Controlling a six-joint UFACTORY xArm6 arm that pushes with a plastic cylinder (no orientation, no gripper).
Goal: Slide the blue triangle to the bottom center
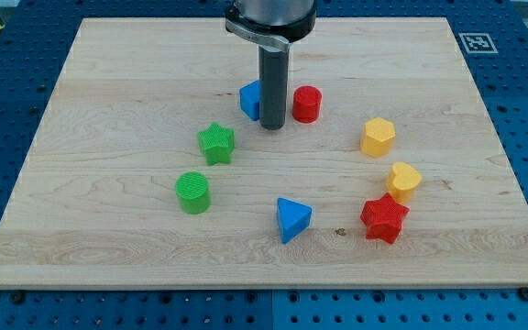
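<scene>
The blue triangle (292, 219) lies on the wooden board (108, 82), a little below the middle and slightly right of centre. My tip (273, 126) is well above it in the view, set down between a second blue block (250, 99) on its left and a red cylinder (307, 104) on its right. The rod hides part of that second blue block, so its shape is unclear. The tip is about a hundred pixels from the blue triangle and does not touch it.
A green star (216, 143) and a green cylinder (192, 192) lie left of the triangle. A yellow hexagon (378, 137), a yellow heart (403, 180) and a red star (384, 218) lie to its right. The board's bottom edge runs just below.
</scene>
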